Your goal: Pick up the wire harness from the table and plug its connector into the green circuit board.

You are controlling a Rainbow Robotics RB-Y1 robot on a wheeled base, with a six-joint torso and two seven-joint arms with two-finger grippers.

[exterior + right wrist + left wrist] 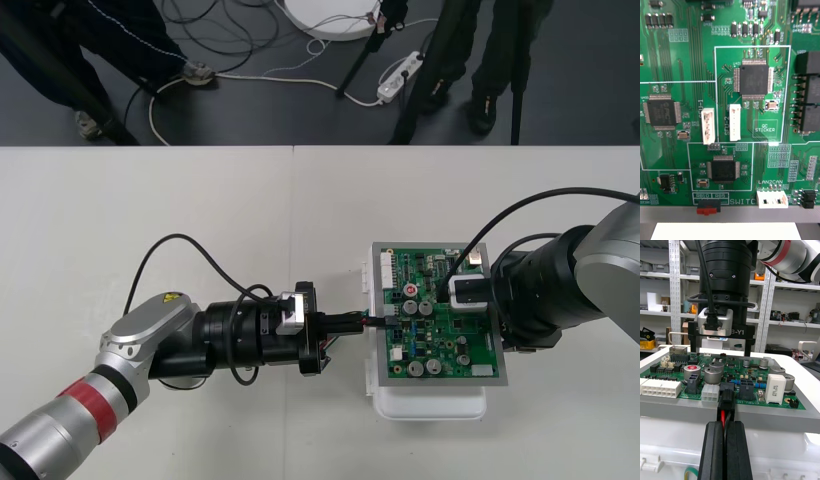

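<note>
When looking down from the front, can follow the left arm in from the lower left, low over the table (150, 200), to the left edge of the green circuit board (455, 345). Cannot read the grip from up there; must turn to the left wrist view. Finds there the left end effector (723, 425) almost closed, two black fingers (713, 450) pinching the wire harness (723, 417) by its thin red and black wires. Puts the small black plug (727, 395) just past the fingertips, touching the board's near edge right beside a white connector (710, 393); cannot tell whether fully seated. Picks out, beyond the plug, the right end effector (720, 348) standing upright over the board's far part, fingers (693, 339) spread wide, nothing between them. Looks straight down at the board from the right wrist, close enough for square black chips (753, 79), white pin headers (708, 125), a red slide switch (708, 208) at the edge and printed labels; cannot make those out from the front. Finds the board on a white base (430, 405) on the plain light table, with a strip of dark floor (260, 100) and loose cables beyond the far edge.
</note>
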